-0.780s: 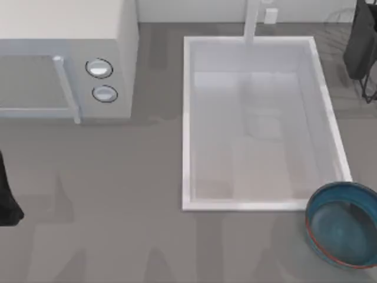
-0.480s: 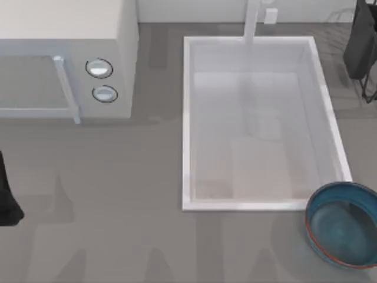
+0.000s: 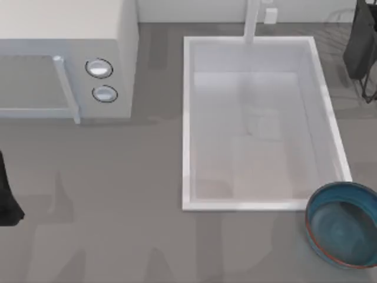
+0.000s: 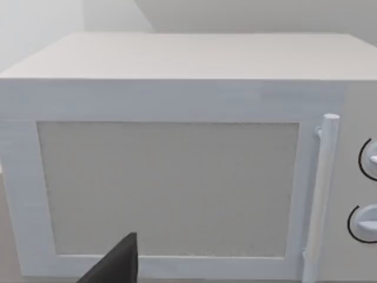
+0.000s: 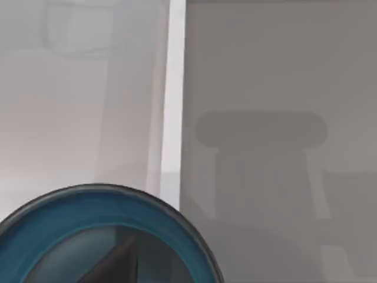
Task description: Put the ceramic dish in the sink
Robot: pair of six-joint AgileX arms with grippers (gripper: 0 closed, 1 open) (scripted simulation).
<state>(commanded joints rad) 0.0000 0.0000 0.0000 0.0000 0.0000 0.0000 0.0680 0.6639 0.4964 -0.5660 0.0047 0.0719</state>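
Ceramic dish [image 3: 343, 225] sits upright on the grey desk [image 3: 118, 224] at the top view's lower right, just off the sink's [image 3: 259, 121] near right corner, outside the basin. Rim appears to touch or nearly touch the sink's raised edge; can't tell which.

Right arm [image 3: 360, 44] is just off the top view's lower right, beside the sink's near right corner, close to the dish. Right claw [image 5: 121, 262]: one dark fingertip visible in the right wrist view, over the dish interior [image 5: 88, 236], with the sink rim [image 5: 172, 100] just beyond the dish. Claw state: cannot tell, not gripping anything I can see.

Left arm [image 3: 7, 194] is parked at the desk's left edge, far from dish and sink. Left claw [image 4: 115, 265]: one dark fingertip visible, pointing at the white microwave [image 4: 177, 159] door, with door handle [image 4: 321, 194] and two knobs [image 3: 101, 80] off to one side. State: cannot tell.

Faucet post [image 3: 252, 20] stands at the sink's far edge.
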